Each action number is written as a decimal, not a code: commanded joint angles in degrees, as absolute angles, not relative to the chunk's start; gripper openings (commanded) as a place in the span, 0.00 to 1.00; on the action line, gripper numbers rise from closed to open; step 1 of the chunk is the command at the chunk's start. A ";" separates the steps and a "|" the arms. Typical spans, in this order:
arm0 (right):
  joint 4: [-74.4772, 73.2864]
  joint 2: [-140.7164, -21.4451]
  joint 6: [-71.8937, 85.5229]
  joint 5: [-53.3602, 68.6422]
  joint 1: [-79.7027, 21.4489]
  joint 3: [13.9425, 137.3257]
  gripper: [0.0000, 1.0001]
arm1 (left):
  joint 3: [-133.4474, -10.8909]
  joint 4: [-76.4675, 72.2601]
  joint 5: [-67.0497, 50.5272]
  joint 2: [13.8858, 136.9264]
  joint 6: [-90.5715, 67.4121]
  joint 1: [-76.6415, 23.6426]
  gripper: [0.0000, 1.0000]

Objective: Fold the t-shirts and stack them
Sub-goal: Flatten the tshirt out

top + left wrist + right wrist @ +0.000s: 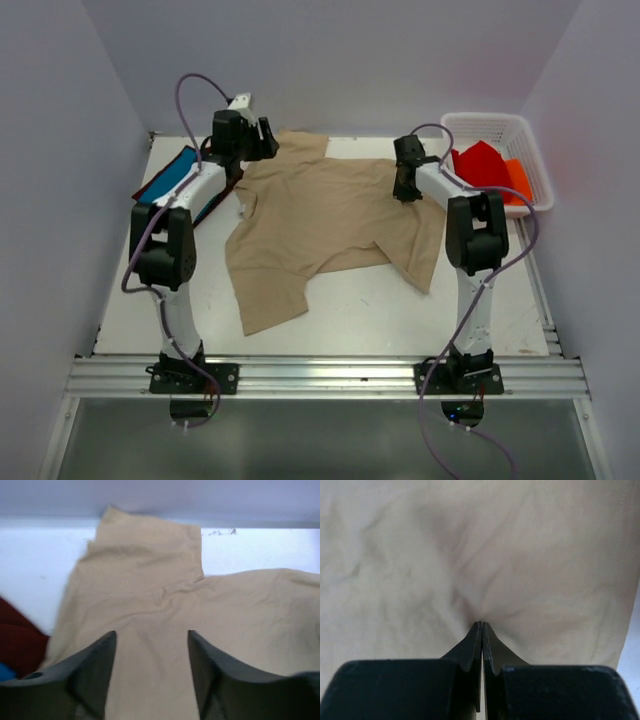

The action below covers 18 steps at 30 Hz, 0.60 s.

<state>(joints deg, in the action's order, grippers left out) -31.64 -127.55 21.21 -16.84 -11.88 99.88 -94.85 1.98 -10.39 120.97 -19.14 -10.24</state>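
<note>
The tan t-shirt [330,215] lies spread and wrinkled across the middle of the table, with one sleeve toward the back wall. My left gripper [262,140] hovers open over its back left part, and its jaws stand wide apart above the cloth [150,580] in the left wrist view [152,635]. My right gripper [405,185] is at the shirt's right side. Its jaws are pressed together [481,625], with creases in the cloth [420,555] running into the tips. The blue t-shirt [172,180] and the maroon t-shirt [17,640] lie stacked at the far left, partly under my left arm.
A white basket [500,122] stands at the back right and holds a red cloth [480,165] and an orange cloth [518,180]. Walls close in the table at the back and on both sides. A metal rail [320,375] runs along the near edge.
</note>
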 commanded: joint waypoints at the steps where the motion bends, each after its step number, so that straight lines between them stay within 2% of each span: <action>1: -24.35 -117.44 20.39 -14.15 -13.01 95.03 0.00 | -88.34 -3.62 -1.08 106.03 -15.39 -9.84 0.70; 2: -24.61 -116.20 20.65 -13.98 -13.09 94.23 0.00 | -87.55 -1.60 2.08 105.13 -14.16 -9.84 0.75; 4: -25.22 -112.51 21.27 -13.97 -13.97 92.12 0.00 | -86.84 5.77 6.58 105.29 -12.75 -9.58 0.74; 7: -25.76 -107.34 21.53 -13.97 -15.90 89.13 0.00 | -87.45 14.31 4.32 108.88 -12.04 -7.74 0.30; 8: -25.58 -106.01 21.71 -14.24 -16.52 86.86 0.00 | -87.45 15.98 3.96 109.85 -12.48 -7.30 0.00; 18: -25.93 -93.35 22.15 -16.78 -19.51 76.56 0.00 | -85.69 22.23 4.92 115.66 -13.18 -5.10 0.00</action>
<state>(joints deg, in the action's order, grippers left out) -26.57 -96.68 21.65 -14.81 -19.92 78.63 -84.44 20.67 3.33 117.14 -13.87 -5.72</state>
